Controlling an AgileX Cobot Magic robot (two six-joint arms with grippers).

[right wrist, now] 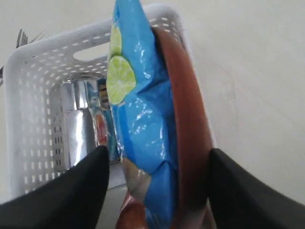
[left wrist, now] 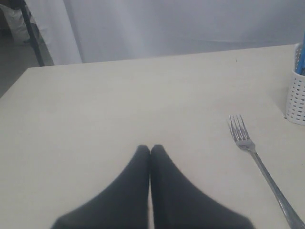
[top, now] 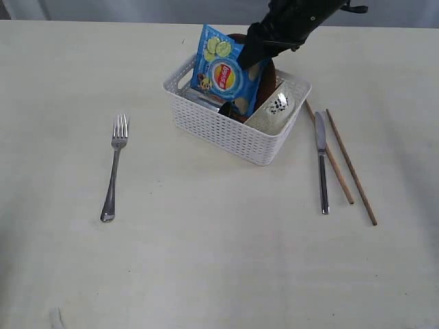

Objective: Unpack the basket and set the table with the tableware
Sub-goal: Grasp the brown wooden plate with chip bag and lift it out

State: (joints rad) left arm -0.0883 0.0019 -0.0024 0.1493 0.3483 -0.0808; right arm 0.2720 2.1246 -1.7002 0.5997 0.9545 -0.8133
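Right gripper [right wrist: 157,152] half open, empty, astride plate [right wrist: 189,119] and chip bag [right wrist: 138,109] in basket [right wrist: 33,119].

basket [top: 219,131]: white perforated plastic | fork [top: 113,171]: shiny metal | chip bag [top: 219,72]: glossy film | chopsticks [top: 351,166]: wood

Blue chip bag [top: 221,72]: it has a round red and yellow badge on its front. It stands in the white basket [top: 226,130], upper middle of the exterior view.
Letters on the badge: white, too small and blurry to read for sure.
Same bag, right wrist view [right wrist: 138,119]: lime pictures show, with no letters that can be read.
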